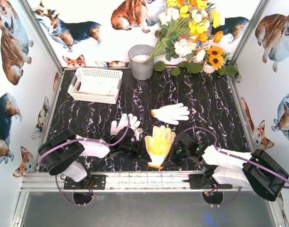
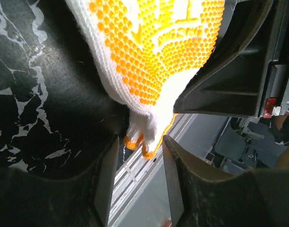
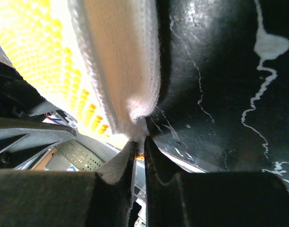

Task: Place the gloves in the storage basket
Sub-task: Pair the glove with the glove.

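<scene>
Pinching the dotted glove (image 1: 159, 143) at its edge with my right gripper (image 3: 139, 142): jaws almost together, a fold of white knit nipped at the tips. My left gripper (image 2: 140, 144) is part open at the same glove's orange-trimmed cuff. The cuff sits in the mouth of the gap and I see no clamp on it. The glove is dotted side up at the near edge of the table (image 1: 206, 104), between my two arms, fingers pointing away from me. Can't tell if it's off the surface.

Progress, my read: partly done. The basket (image 1: 93, 97) at far left has white fabric in it, which looks like at least one glove. How many, I can't tell from above. Three are left on the table, all well apart from the basket.

Count:
- gloves on the table: 3. The dotted glove; a plain white glove (image 1: 124, 124) just beside my left wrist; an orange-cuffed glove (image 1: 172, 113) further out, mid-table, fingers to the right.
- basket: 1
- metal bucket (image 1: 140, 66): 1, back edge, right of the basket, something white inside
- flowers (image 1: 187, 28): one bunch, back right, leaning over the bucket
- grippers: 2, both at the same glove

Dotted one looks first to go, then two more trips.
</scene>
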Tool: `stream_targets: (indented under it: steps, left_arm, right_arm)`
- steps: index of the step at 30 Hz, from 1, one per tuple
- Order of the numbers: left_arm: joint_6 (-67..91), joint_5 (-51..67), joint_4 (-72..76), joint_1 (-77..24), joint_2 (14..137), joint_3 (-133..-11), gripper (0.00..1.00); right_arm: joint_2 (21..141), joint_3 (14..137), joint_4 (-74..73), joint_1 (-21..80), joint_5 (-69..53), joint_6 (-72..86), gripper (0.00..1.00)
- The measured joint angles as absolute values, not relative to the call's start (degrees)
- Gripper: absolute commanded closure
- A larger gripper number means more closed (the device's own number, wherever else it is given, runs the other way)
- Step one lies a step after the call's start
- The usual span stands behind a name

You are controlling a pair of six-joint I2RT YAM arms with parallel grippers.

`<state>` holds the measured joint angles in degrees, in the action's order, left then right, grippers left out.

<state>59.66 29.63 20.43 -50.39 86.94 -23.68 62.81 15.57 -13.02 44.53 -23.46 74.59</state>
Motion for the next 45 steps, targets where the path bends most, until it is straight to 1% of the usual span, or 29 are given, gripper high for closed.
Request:
stream_targets:
  steps: [9, 16, 28, 31, 34, 35, 37, 40, 42, 45]
  left_arm:
    - [62.8, 31.8, 26.3, -50.4, 88.8, -21.9, 0.62]
    - [65.0, 33.4, 32.2, -51.0, 92.5, -21.8, 0.65]
    - [67.5, 33.6, 39.0, -53.1, 96.9, -22.4, 0.68]
    - [68.0, 33.6, 40.6, -54.0, 98.5, -23.2, 0.72]
    - [68.2, 33.1, 40.9, -54.2, 99.1, -23.4, 0.81]
    - [68.3, 32.9, 40.8, -54.2, 99.1, -23.4, 0.84]
    - [68.4, 32.3, 40.3, -54.2, 99.1, -23.4, 0.9]
    - [68.3, 32.1, 39.2, -54.2, 98.8, -23.5, 0.99]
    - [68.2, 31.8, 37.7, -54.2, 98.1, -23.6, 1.0]
    - [67.1, 31.9, 34.0, -53.6, 96.2, -23.6, 1.0]
  right_arm:
    - [65.6, 16.5, -12.8, 44.5, -24.2, 74.8, 0.95]
    - [65.9, 16.6, -12.6, 44.5, -24.3, 74.9, 0.96]
    - [65.8, 16.5, -11.6, 44.6, -23.9, 75.3, 0.96]
    - [65.6, 16.3, -11.2, 44.6, -23.9, 75.6, 0.96]
    - [65.6, 16.1, -10.8, 44.6, -23.9, 75.7, 0.95]
    - [65.6, 16.1, -10.6, 44.6, -23.8, 75.7, 0.93]
    - [65.5, 16.1, -10.5, 44.6, -23.7, 75.7, 0.87]
    - [64.4, 16.1, -10.9, 44.7, -23.1, 75.6, 0.75]
    - [62.3, 16.1, -12.2, 44.8, -21.6, 75.1, 0.67]
    - [58.8, 16.7, -16.5, 44.8, -18.9, 73.6, 0.6]
